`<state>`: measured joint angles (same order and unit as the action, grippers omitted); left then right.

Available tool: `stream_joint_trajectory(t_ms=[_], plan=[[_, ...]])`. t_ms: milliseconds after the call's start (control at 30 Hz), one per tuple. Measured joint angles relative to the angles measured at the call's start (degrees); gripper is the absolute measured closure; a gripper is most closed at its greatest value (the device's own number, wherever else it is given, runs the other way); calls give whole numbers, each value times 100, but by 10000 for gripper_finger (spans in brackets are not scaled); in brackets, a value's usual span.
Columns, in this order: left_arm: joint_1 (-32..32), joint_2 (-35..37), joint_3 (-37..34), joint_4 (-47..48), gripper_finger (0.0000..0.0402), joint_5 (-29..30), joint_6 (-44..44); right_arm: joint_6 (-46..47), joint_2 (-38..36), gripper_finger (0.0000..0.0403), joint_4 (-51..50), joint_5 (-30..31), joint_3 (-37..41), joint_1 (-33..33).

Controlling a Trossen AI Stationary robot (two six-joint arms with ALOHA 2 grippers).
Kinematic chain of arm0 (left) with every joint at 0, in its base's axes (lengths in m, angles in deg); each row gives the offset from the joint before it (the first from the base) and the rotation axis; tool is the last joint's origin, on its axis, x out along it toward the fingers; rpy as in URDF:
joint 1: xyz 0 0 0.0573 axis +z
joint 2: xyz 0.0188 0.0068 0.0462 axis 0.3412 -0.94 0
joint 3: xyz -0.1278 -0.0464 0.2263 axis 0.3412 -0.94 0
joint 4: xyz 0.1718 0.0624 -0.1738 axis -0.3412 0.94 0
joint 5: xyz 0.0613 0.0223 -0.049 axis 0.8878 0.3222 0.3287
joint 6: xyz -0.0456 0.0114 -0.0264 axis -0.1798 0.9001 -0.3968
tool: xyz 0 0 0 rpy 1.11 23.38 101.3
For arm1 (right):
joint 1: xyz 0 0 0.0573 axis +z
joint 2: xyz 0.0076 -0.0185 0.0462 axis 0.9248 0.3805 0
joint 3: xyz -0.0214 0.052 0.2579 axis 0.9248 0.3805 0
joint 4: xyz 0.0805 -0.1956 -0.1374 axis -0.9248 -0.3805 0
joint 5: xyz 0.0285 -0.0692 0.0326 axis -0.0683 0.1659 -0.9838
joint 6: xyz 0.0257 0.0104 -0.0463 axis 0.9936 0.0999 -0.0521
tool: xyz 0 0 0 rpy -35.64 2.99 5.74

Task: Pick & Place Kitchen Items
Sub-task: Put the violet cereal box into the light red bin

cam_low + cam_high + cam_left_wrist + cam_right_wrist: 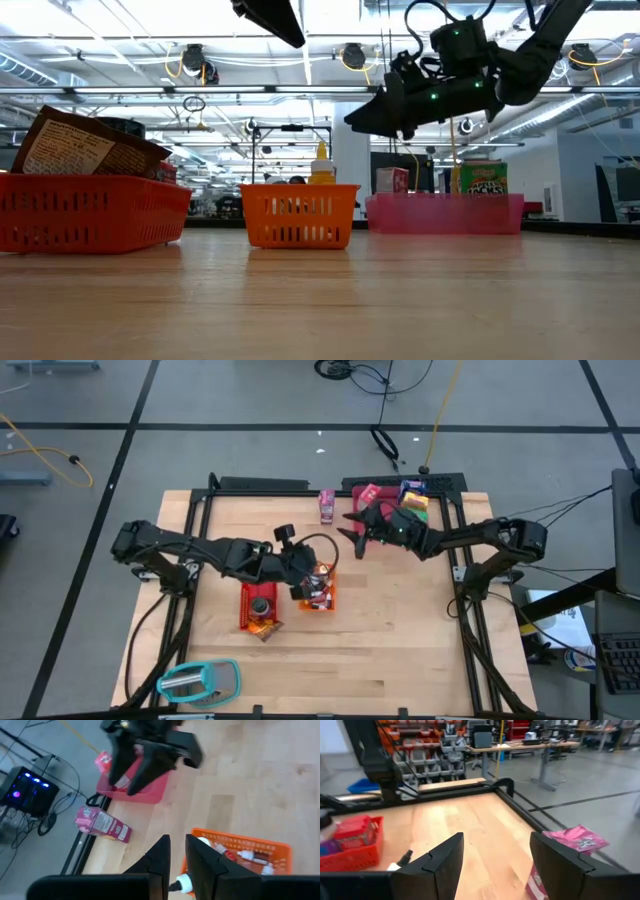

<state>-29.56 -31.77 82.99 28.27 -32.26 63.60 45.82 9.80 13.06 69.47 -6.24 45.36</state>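
My left gripper (177, 851) hangs over the left end of the orange bin (322, 592), nearly shut, with nothing between its fingers. The bin holds tiny bottles (245, 855), one of them yellow (322, 165). Beside it, the red bin (257, 606) holds a dark can and a brown packet (82, 147). My right gripper (348, 530) hovers open and level, with nothing between its fingers (440, 860); it is above the pink tray (445, 213), which holds cartons. A pink carton (327, 506) lies at the table's far edge. My left gripper holds nothing between its two fingers, and a small bottle's white cap (184, 882) shows in the gap far back between them. The fingers slant down from the table's left. The bottle rests in the orange bin.
A teal-rimmed oval object (200, 682) lies at the table's near left corner. Black frame rails (190, 530) run along the table's left, far and right sides. Bare wood (390, 640) spreads over the near right part of the table.
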Motion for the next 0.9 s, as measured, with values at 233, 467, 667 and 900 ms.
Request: stream_joint_trajectory(t_ms=[233,467,667,900], plan=[[497,0,-91,-13,339,17,48,-66,0,182,-93,374,1,174],[1470,-1,-910,-1042,339,-738,411,192,0,187,-322,360,2,210],[2043,-2,-1868,-2825,329,-1640,980,189,0,186,-388,361,2,322],[2392,-2,-2401,-3700,235,-1744,939,165,0,190,-484,363,4,328]])
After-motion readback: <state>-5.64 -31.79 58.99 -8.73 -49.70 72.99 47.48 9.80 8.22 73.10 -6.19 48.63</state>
